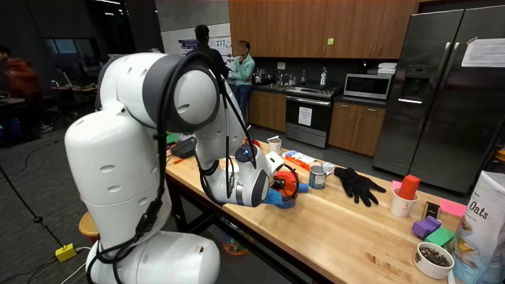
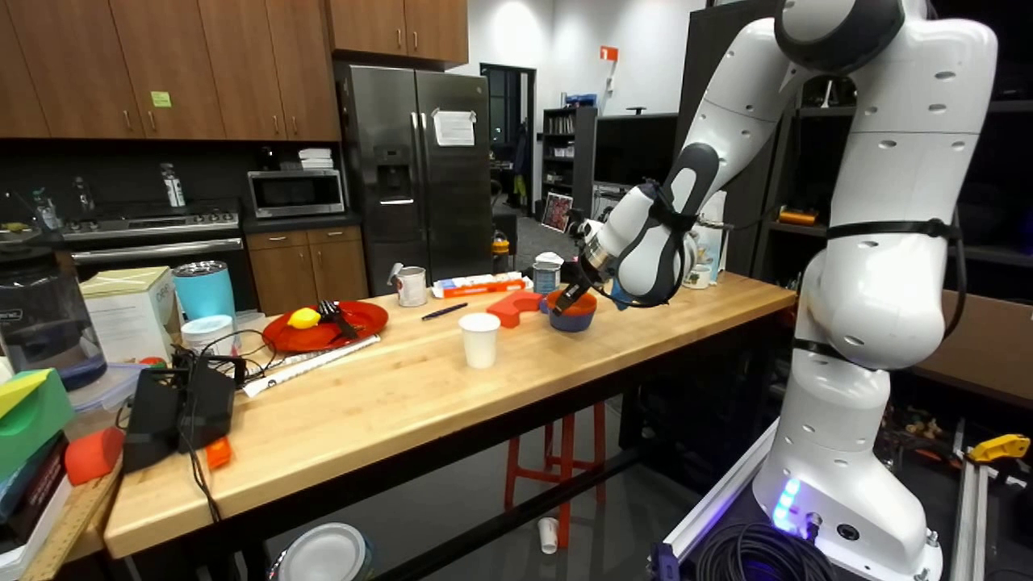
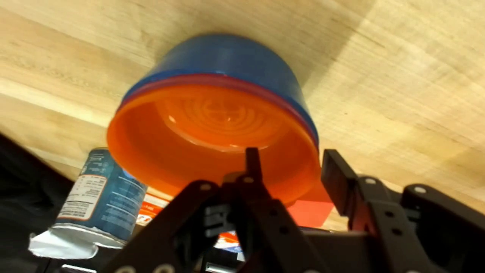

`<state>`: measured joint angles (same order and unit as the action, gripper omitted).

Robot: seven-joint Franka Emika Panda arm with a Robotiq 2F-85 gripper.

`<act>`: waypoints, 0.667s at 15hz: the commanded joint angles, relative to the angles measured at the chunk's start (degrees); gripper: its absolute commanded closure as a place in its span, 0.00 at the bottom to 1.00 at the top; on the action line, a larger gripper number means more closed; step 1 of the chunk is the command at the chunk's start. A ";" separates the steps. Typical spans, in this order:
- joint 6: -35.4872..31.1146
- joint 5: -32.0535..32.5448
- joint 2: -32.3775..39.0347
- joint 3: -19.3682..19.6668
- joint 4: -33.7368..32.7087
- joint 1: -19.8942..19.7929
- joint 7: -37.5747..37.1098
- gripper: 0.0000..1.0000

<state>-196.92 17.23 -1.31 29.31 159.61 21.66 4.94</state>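
While the orange bowl (image 3: 204,140) sits inside the blue bowl (image 3: 231,53), with a red rim (image 3: 223,80) between them, probably of one more bowl, the tool (image 3: 291,155) has its fingers apart, one seemingly inside the orange bowl and one outside, clamped on nothing. As I judge, the nesting is done, and the tool is not yet clear of the bowls. The stack (image 2: 571,321) stands upright on the desk (image 2: 387,420); a red block (image 2: 510,307) is just beside it, a can (image 3: 102,197) near, a white cup (image 2: 480,339) farther off.
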 commanded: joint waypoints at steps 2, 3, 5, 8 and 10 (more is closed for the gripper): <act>-0.78 -4.23 -0.44 -9.64 -0.15 -9.53 2.32 0.15; -0.87 -4.71 -0.23 -10.83 -0.31 -10.70 3.04 0.08; -0.90 -8.28 -0.48 -7.54 -0.64 -7.29 8.44 0.00; -0.91 -19.22 -2.01 -8.09 0.12 -7.77 21.73 0.00; -0.93 -25.99 -3.73 -8.66 0.50 -9.45 30.79 0.00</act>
<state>-197.85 -1.43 -1.31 21.90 158.71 14.86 24.47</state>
